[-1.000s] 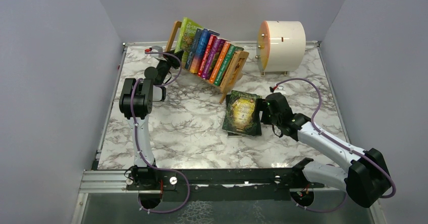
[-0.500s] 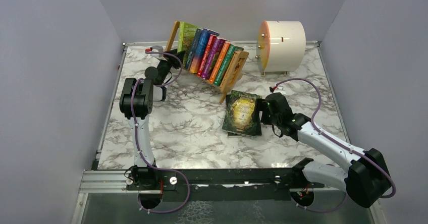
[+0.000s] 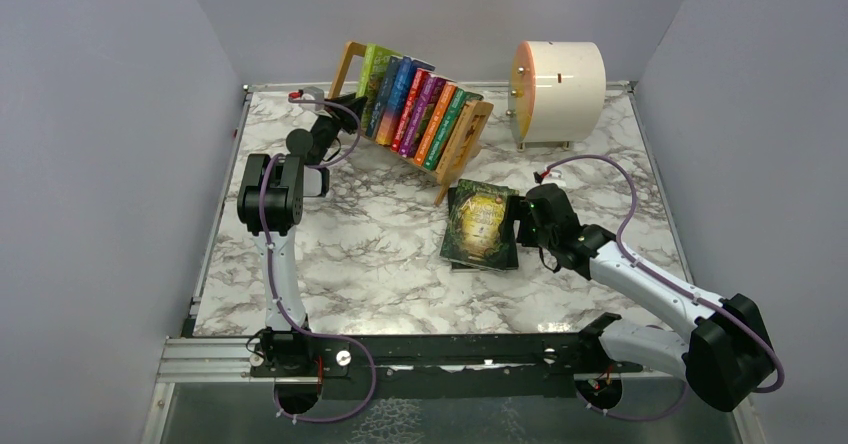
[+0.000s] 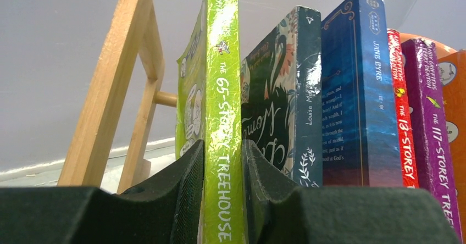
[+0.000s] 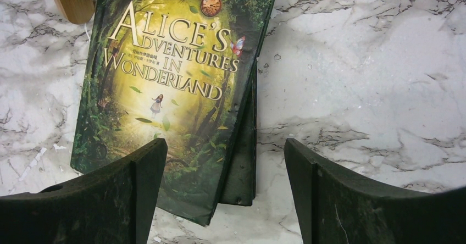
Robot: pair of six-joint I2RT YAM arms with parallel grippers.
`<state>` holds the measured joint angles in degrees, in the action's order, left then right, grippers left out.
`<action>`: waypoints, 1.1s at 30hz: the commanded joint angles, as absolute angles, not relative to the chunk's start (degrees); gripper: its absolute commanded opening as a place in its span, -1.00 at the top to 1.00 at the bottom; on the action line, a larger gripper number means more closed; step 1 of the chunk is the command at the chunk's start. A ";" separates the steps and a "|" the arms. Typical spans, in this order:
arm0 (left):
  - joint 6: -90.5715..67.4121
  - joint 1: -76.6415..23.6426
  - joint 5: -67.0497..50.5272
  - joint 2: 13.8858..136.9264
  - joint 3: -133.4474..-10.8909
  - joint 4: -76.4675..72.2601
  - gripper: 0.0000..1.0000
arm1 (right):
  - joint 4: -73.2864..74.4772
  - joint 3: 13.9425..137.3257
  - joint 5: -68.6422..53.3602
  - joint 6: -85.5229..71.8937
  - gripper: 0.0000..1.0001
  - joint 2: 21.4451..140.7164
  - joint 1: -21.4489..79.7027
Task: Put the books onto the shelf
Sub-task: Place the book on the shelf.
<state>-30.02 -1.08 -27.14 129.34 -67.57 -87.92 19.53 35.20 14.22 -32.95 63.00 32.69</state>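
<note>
Marble-patterned table top [image 3: 380,264] carries everything. Nearest the arms' bases, a dark green paperback [image 5: 165,79] titled Alice's Adventures in Wonderland lies flat and face up on a second dark book [image 5: 246,145], whose edge shows along its right side. Both lie just beside one wooden end of the shelf. The right gripper [image 5: 220,159] hangs low over the pair's right edge with its jaws spread wide, holding nothing.

Farther back stands the shelf [image 3: 462,144], a light-wood slatted rack set at an angle, with a row of bright books in it. At the row's left end the left gripper [image 4: 222,153] is closed narrow on the lime-green book [image 4: 222,90], one pad against each side of its creased spine, which reads The 65-Storey Treehouse. Next along are a dark teal spine [image 4: 286,101], a blue Jane Eyre [image 4: 357,90], a red spine [image 4: 398,106], a purple spine [image 4: 431,123] and an orange cover [image 4: 457,106]. Beyond, to the right, sits a cream drum [image 3: 557,81].
</note>
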 commanded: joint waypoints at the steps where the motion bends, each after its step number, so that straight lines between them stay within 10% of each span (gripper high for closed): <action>1: -31.25 -1.23 -32.85 130.80 -70.09 -100.90 0.98 | 18.36 36.52 13.80 -33.48 -0.55 62.64 32.70; 33: -33.64 -1.37 -46.95 128.68 -66.20 -102.39 1.00 | 17.40 35.41 13.00 -33.22 -0.55 60.70 32.70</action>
<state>-32.47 -0.89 -40.47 129.84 -68.34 -88.18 19.27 35.20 13.80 -32.93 61.89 32.69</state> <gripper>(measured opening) 0.194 0.773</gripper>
